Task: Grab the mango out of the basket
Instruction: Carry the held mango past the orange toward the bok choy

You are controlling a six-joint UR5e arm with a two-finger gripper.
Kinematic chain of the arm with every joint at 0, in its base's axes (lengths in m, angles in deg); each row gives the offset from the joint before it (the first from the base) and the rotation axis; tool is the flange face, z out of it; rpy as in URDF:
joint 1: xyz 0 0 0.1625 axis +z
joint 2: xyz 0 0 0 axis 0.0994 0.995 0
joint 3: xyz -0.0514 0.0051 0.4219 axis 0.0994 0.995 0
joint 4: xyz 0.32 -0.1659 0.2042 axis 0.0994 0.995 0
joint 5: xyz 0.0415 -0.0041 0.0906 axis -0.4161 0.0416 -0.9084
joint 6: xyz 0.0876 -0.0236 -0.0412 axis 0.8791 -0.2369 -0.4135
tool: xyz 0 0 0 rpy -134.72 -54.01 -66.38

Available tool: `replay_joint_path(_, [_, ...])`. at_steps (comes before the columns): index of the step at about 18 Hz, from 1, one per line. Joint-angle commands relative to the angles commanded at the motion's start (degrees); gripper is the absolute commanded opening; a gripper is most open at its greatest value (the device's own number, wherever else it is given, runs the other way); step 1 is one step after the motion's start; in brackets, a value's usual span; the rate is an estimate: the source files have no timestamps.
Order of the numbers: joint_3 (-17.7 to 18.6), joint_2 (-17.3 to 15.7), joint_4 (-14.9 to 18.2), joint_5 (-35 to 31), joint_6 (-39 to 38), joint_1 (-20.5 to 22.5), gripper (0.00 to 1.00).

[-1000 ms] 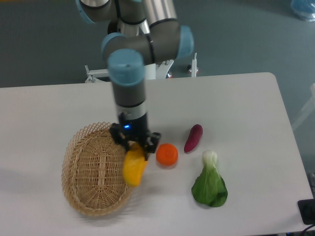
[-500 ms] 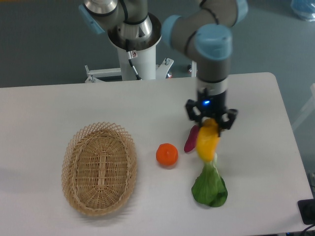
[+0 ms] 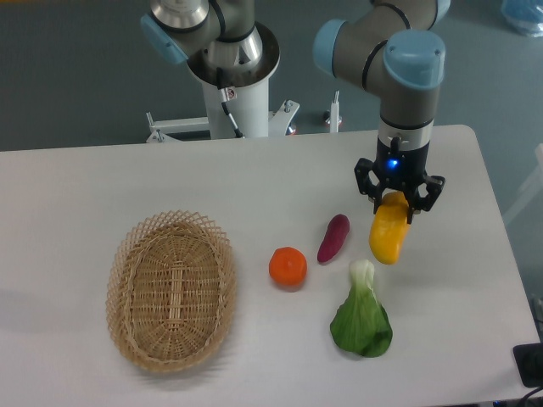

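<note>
1. The gripper (image 3: 399, 202), right of centre in the frame, points down at a slight tilt with its black fingers (image 3: 417, 197) clamped on the upper end of the mango (image 3: 389, 237); a small blue light glows on the wrist just above.
2. The mango hangs below the gripper, its long axis near vertical and tilted slightly, the free lower end pointing down and a little to the left. It is yellow-orange and appears to be off the tabletop (image 3: 441, 331), though its height above it cannot be judged.
3. Just below and left of the mango lies a leafy green vegetable (image 3: 362, 315), white stem end uppermost, leaves spreading toward the lower edge of the frame.
4. A purple-red oblong vegetable (image 3: 333, 238) lies to the left of the mango, tilted, its upper end leaning right.
5. A round orange fruit (image 3: 288, 266) rests just left of and below the purple vegetable.
6. The basket (image 3: 138, 254), oval and woven, sits at lower left, well apart from the mango, holding nothing visible.
7. No brand, label or writing is legible on any item.
</note>
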Motion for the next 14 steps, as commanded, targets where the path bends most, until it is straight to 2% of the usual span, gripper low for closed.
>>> replay_joint_path(14, [-0.44,0.18,-0.53,0.26,-0.35,0.0,0.48])
